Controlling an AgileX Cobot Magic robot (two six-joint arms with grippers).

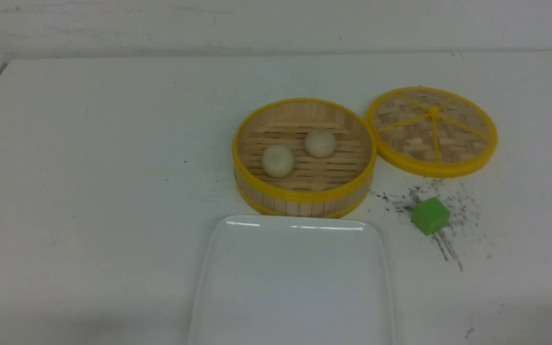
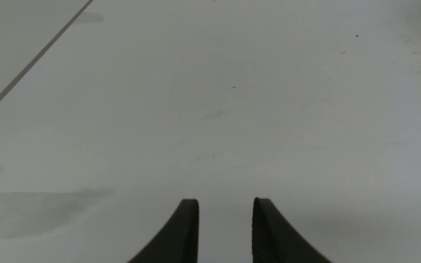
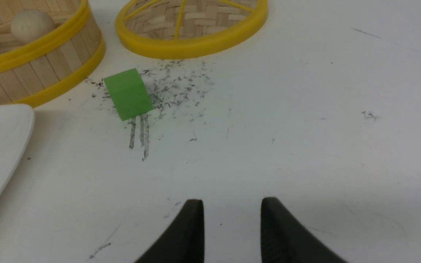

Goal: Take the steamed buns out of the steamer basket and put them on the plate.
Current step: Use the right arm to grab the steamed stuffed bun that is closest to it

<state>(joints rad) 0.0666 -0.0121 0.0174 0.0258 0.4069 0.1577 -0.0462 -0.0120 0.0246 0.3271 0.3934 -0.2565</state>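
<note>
Two steamed buns (image 1: 277,161) are pictured inside the steamer basket (image 1: 304,203), which stands around the middle of the bench (image 1: 89,191). Both are seen resting on the slatted floor, close together but apart: the nearer bun (image 1: 277,161) sits toward the left edge of the bench, the farther bun (image 1: 320,143) toward the right and far edges. The plate (image 1: 295,287) is laid at the near edge, directly in front of the basket, with its far rim just beside the basket's wall; whether the two touch cannot be told. Its surface is shown bare and glossy.

A woven lid (image 1: 431,132) with yellow spokes is set flat just beside the basket, on the side toward the right edge. A green cube (image 1: 430,215) is placed nearer the near edge than the lid, off the plate's far right corner, on a patch of dark scuff marks (image 1: 448,249).

The left gripper (image 2: 225,204) is held above bare bench toward the left edge, its jaws parted by a clear gap, and nothing is gripped between them. The right gripper (image 3: 232,204) is held above the bench toward the right edge, well apart from the cube, its jaws likewise parted and nothing caught between them.
</note>
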